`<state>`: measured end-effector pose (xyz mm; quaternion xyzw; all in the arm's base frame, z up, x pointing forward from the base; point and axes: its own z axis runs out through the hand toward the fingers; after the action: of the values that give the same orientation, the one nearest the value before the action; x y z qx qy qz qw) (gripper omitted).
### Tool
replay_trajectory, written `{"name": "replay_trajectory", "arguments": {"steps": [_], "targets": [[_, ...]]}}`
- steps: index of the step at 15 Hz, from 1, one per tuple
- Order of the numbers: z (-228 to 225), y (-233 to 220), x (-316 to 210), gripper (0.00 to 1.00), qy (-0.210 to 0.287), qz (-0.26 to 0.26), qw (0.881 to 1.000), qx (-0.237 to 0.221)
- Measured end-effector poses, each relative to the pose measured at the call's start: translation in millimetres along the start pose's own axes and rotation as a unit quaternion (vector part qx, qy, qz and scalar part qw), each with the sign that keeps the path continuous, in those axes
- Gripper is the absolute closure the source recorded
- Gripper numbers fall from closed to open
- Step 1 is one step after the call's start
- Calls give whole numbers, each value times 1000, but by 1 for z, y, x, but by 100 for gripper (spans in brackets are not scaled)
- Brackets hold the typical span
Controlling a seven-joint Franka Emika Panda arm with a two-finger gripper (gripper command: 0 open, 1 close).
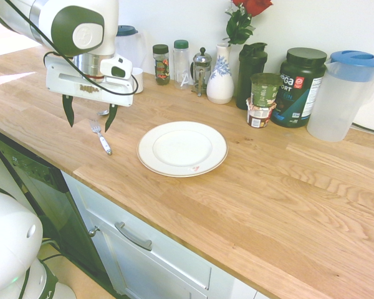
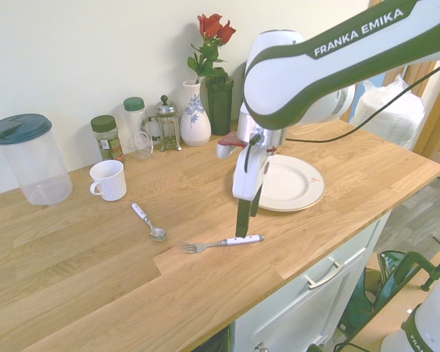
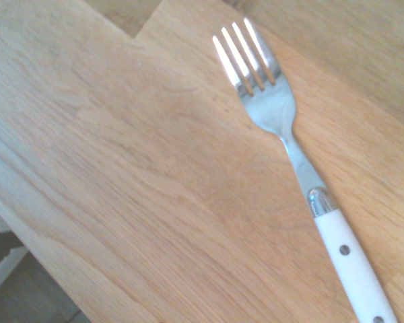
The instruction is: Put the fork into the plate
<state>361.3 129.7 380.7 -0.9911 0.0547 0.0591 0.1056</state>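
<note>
Holding nothing, my gripper (image 1: 90,118) hangs wide open above the white-handled fork (image 1: 101,137), which lies flat on the wooden counter (image 1: 268,180), near the gold-rimmed plate (image 1: 182,149).

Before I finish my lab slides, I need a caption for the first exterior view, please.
Open fingers above the countertop, fork lying beside the plate.
</note>
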Motion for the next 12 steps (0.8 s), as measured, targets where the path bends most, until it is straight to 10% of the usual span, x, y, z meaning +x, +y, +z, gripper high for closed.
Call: {"name": "replay_trajectory", "arguments": {"steps": [2,3,12], "targets": [[13,6,-5,0,-3,-40,999,-7],[18,9,-6,100,-3,-55,998,-9],[54,4,13,100,48,-130,990,6]]}}
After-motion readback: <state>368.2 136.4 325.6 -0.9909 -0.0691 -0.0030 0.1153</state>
